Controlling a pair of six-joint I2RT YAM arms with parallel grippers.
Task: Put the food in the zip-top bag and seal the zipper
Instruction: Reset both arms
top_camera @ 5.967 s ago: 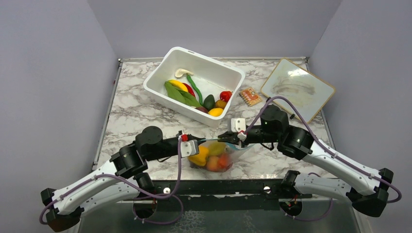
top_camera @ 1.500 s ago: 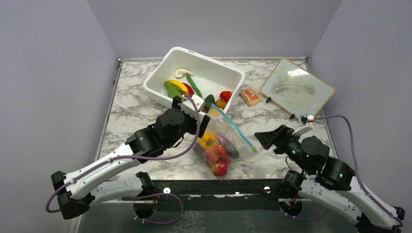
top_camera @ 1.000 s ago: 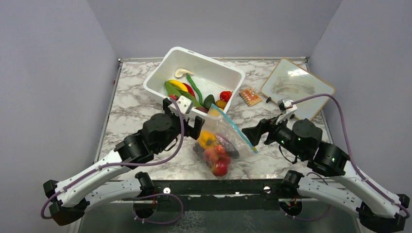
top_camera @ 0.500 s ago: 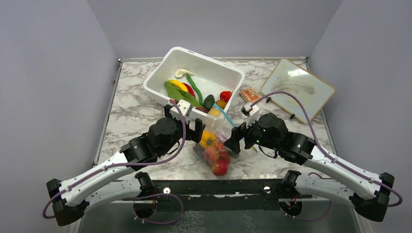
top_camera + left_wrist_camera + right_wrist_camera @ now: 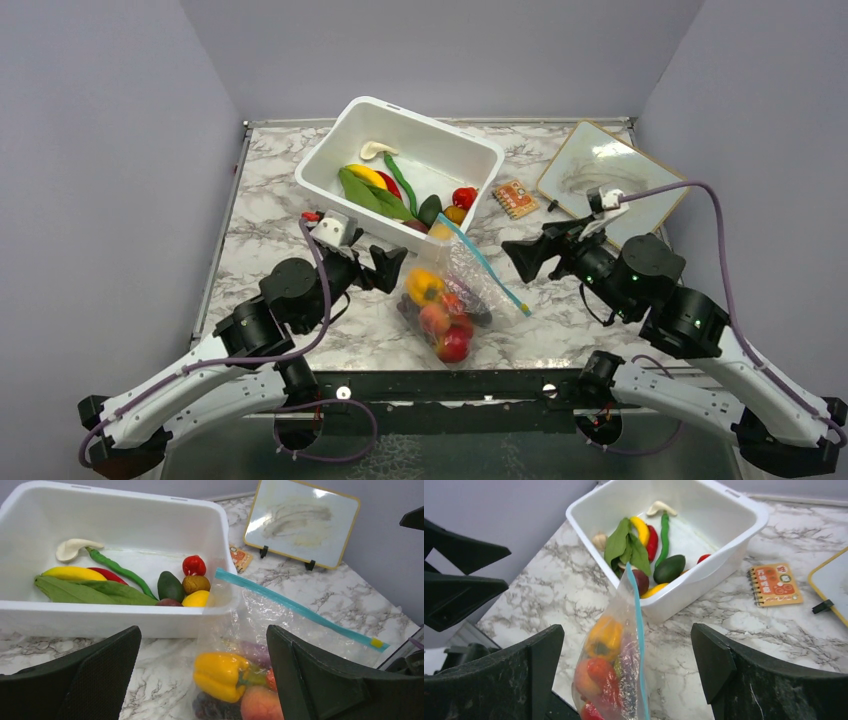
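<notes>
The zip-top bag (image 5: 455, 295) lies on the marble near the front edge, leaning on the white tub. Inside it are food pieces: a yellow pepper (image 5: 220, 675), a peach (image 5: 260, 705), a red apple (image 5: 452, 345) and something purple. Its blue zipper (image 5: 485, 265) shows as one thin line along the upper right edge, also in the right wrist view (image 5: 638, 630). My left gripper (image 5: 385, 268) stands open just left of the bag, not touching it. The right gripper (image 5: 525, 255) is open too, off to the right of the zipper. Neither holds anything.
The white tub (image 5: 330, 180) behind the bag holds more toy food: green leaves, a banana, a bean, an avocado and a small red piece. An orange spiral notebook and a small framed whiteboard (image 5: 612, 180) sit at the back right. The table's front edge runs just below the bag.
The right gripper, close over the bag's zipper side half a second ago, has pulled back to the right. The left arm has drawn back left. The bag has stayed put.
</notes>
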